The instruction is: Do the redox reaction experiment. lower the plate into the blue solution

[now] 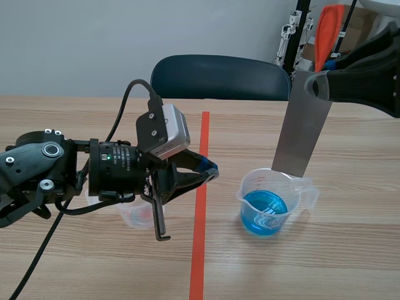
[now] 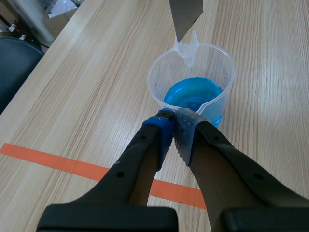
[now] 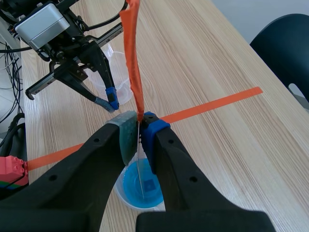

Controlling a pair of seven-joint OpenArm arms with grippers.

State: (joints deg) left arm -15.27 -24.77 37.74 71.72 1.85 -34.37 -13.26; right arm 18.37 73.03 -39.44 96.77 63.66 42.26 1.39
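Your right hand (image 3: 140, 126) is clenched on the upper end of the flat grey metal plate (image 1: 303, 125), both pads pressed against its faces, and it holds the plate up off the counter (image 1: 350, 250). The plate hangs with its long axis close to upright, leaning a little so the gripped end lies toward your right arm and the free end points down at the clear plastic beaker (image 1: 250, 187). That free end sits at about rim height on the beaker's far side, near the handle. It looks dry and not yet in the blue solution (image 1: 264, 212), which pools low in the beaker. From the scene view you cannot tell whether the plate's lower edge is inside the rim or just beyond it, so judge that first. The descent should be nearly straight down, perhaps with a small pull toward you.

Your left hand (image 2: 174, 126) is closed on nothing, its tips aimed at the beaker from just beside it. A small clear empty cup (image 1: 134, 215) stands behind that hand.
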